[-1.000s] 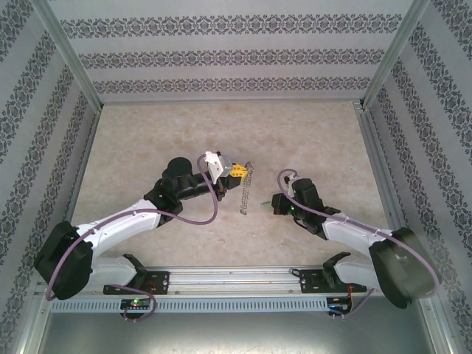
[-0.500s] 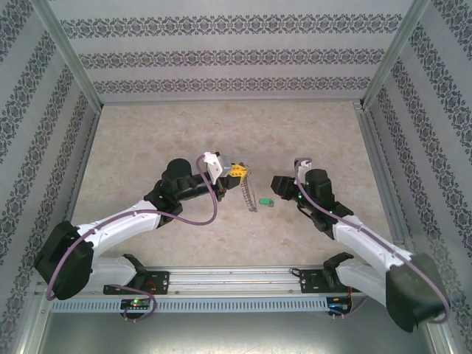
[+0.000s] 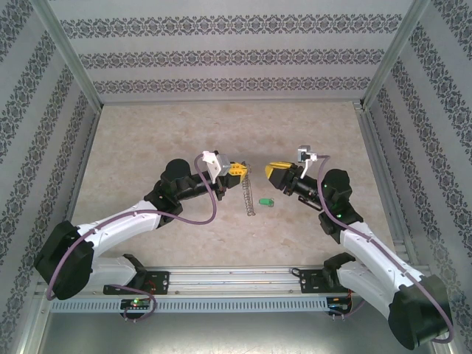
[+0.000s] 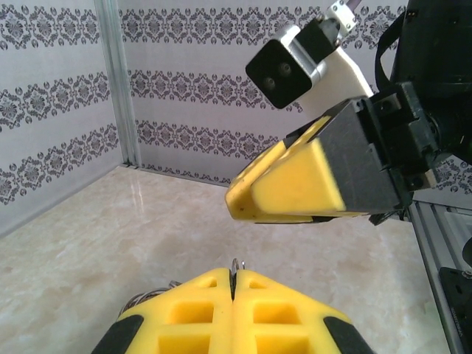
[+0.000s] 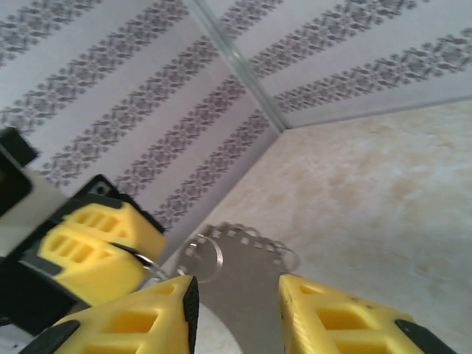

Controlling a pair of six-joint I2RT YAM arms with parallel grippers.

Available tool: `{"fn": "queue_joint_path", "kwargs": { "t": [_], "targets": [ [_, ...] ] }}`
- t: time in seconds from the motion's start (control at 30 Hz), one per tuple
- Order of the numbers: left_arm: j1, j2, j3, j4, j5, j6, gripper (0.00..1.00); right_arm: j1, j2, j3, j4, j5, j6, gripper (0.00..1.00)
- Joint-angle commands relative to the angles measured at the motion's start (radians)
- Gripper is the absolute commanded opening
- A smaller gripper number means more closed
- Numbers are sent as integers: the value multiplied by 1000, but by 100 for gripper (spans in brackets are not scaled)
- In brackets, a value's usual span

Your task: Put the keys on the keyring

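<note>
My left gripper (image 3: 237, 169) is shut on the top of the keyring (image 3: 248, 195), a flat grey disc with small wire loops along its rim. The ring hangs edge-on down to the table. In the left wrist view a wire (image 4: 236, 263) loop sticks out between the closed yellow fingers (image 4: 184, 310). The green-headed key (image 3: 265, 200) lies loose on the table just right of the ring's lower end. My right gripper (image 3: 274, 173) hovers open above the key and faces the left one, with nothing in its jaws. In the right wrist view the ring (image 5: 243, 233) hangs just beyond the open gripper (image 5: 236, 291).
Patterned walls enclose the beige marble table (image 3: 221, 125) at the back and both sides, with aluminium posts (image 3: 70, 55) in the corners. A metal rail (image 3: 236, 280) runs along the near edge by the arm bases. The two grippers are only a few centimetres apart.
The right gripper has opened and let go of the green key, which now lies on the table. It then rose and turned toward the left gripper. The left arm held still.
</note>
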Motion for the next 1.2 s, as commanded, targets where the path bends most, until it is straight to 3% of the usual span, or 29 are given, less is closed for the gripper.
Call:
{"fn": "queue_joint_path", "kwargs": {
  "t": [0.0,0.3,0.8,1.0,1.17],
  "targets": [
    [-10,2,19,84,15,-19,0,26,21,46,119,-99,18,36],
    [-10,4,27,77,17,-17,0,95,101,88,119,-102,-18,37],
    [-11,3,30,76,23,-16,0,104,176,80,167,-99,-18,37],
    [-10,3,32,74,24,-18,0,112,194,95,187,-108,-11,31],
    [-10,5,31,76,24,-21,0,118,205,103,187,-127,-8,19]
  ]
}}
